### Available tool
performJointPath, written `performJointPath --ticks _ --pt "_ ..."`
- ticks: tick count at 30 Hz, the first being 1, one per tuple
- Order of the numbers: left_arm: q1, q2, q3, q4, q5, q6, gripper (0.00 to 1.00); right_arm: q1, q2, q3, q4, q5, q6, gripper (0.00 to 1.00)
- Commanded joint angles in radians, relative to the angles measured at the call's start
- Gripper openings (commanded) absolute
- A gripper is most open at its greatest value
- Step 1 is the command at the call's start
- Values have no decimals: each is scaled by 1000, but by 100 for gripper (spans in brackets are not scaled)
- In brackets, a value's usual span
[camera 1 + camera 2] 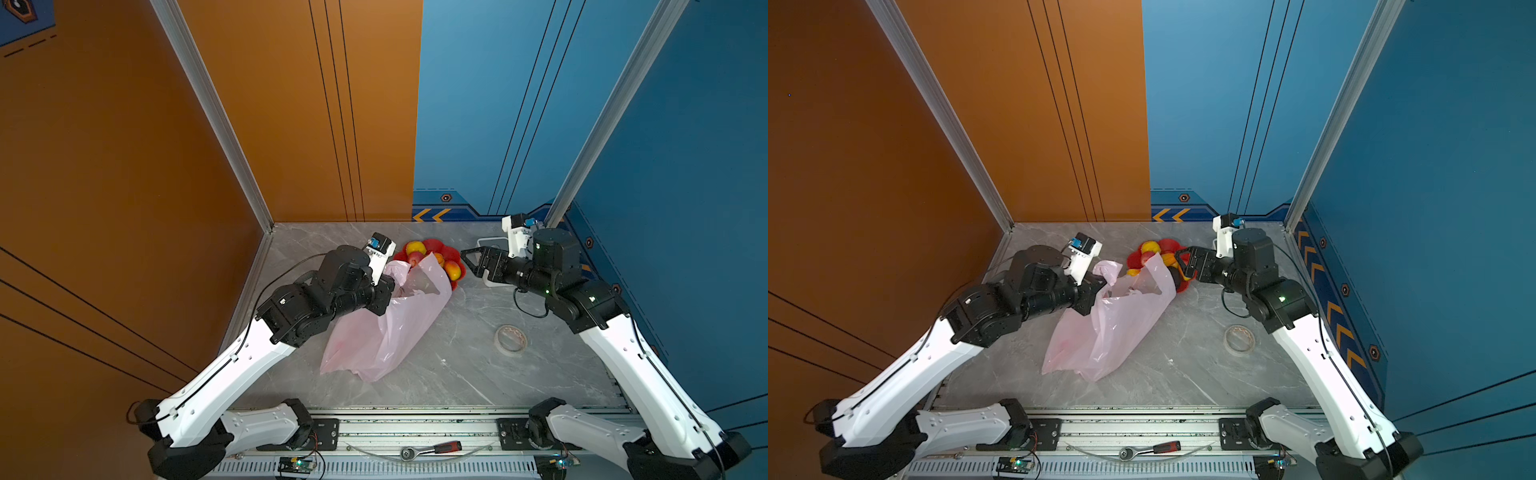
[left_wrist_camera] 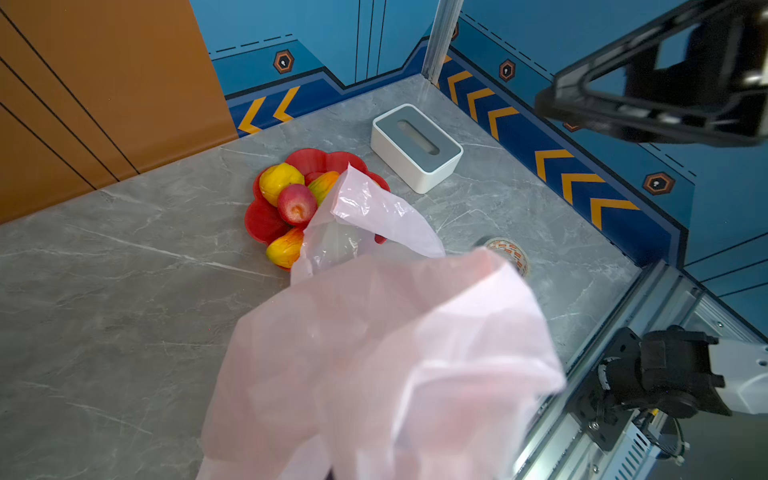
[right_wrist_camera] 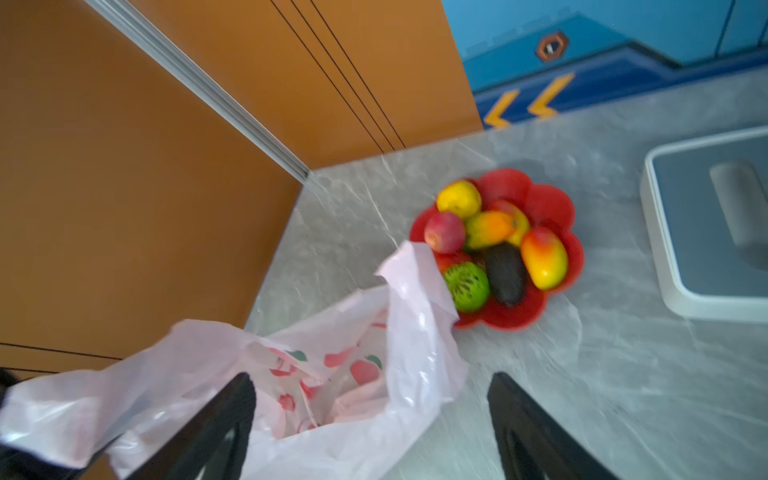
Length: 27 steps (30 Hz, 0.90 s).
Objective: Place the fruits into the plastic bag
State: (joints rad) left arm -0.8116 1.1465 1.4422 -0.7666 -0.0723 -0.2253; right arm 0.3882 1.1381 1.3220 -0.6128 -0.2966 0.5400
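Note:
The plastic bag (image 1: 386, 332) (image 1: 1100, 332) is pale pink and crinkly and hangs over the middle of the table. Its mouth is raised toward the dish, and red fruit prints show inside it (image 3: 332, 374). My left gripper (image 1: 391, 287) is shut on the bag's upper edge. In the left wrist view the bag (image 2: 374, 353) hides the jaws. The fruits sit in a red dish (image 3: 544, 203): a lemon (image 3: 459, 198), an apple (image 3: 444, 232), a mango (image 3: 543, 257), an avocado (image 3: 506, 274) and a green one (image 3: 467, 286). My right gripper (image 1: 467, 262) (image 3: 372, 378) hangs open just right of the dish and grips nothing.
A white-grey tissue box (image 2: 415, 147) (image 3: 715, 224) stands behind the right gripper near the back right corner. A tape roll (image 1: 511, 338) (image 1: 1239, 340) lies on the table's right side. A red-handled ratchet (image 1: 432, 449) rests on the front rail. Walls close in the left, back and right.

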Motion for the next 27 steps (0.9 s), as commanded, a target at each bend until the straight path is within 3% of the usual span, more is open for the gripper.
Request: performJointPath --ticks 1,6,18,22,27 --pt "10 -22 -18 12 65 17 0 0 112 37 -127 -122 -45 90" --pt "9 -33 -33 12 93 14 0 71 302 203 -229 -57 -180 100" --pt "11 -71 -72 9 116 7 0 185 610 416 -304 0 -332 100" --pt "12 -80 -80 9 111 7 0 205 652 466 -346 55 -343 93" --pt "15 -92 -83 -1 90 9 0 208 610 451 -371 107 -337 75"
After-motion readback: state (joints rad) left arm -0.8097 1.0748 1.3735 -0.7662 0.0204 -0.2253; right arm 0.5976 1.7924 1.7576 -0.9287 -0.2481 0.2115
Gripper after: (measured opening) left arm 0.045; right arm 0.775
